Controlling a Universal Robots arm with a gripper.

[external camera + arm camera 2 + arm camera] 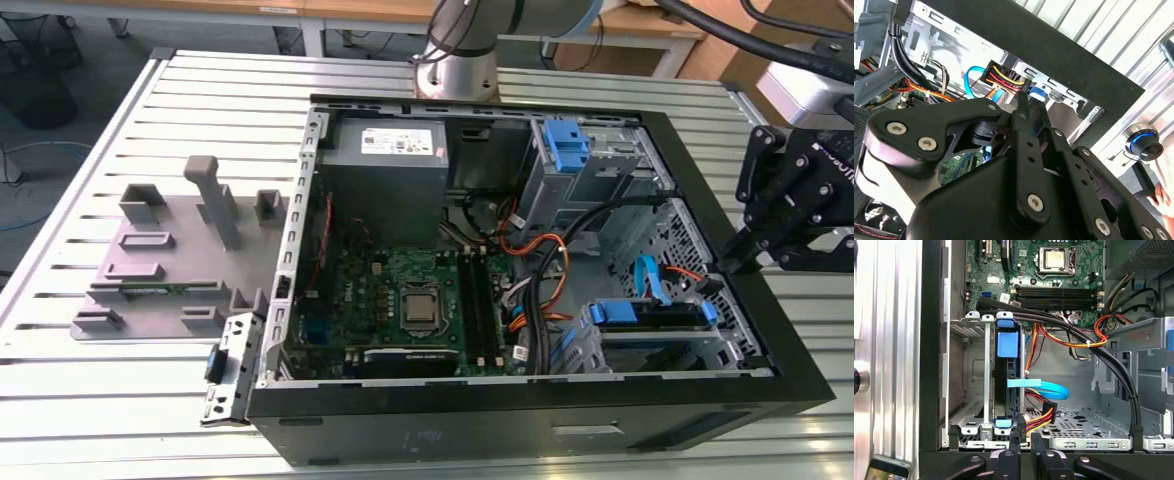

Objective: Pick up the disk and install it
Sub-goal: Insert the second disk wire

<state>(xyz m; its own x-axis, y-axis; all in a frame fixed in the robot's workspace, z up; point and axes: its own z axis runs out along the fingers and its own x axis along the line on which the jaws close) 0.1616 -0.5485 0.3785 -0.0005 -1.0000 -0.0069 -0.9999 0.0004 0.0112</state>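
Observation:
The disk (643, 314), framed by blue caddy rails, sits inside the drive cage at the front corner of the open computer case (534, 415), on the exterior view's right. In the first wrist view the disk (1005, 375) stands on edge in the cage, a blue tab at each end, with a light blue cable and red-yellow wires beside it. My gripper (738, 262) hangs over the case's right wall, just outside the cage. Its fingertips (1025, 437) are close together with nothing between them, a short way from the disk's near end. The second wrist view has the gripper (1021, 100) by the wire plug.
A grey power supply (387, 150) and green motherboard (400, 290) fill the case's left part. A bare blue bracket (567, 145) sits in the upper bay. Thick black cables (1094, 347) cross the case. A grey fixture plate (174, 260) lies on the slatted table at left.

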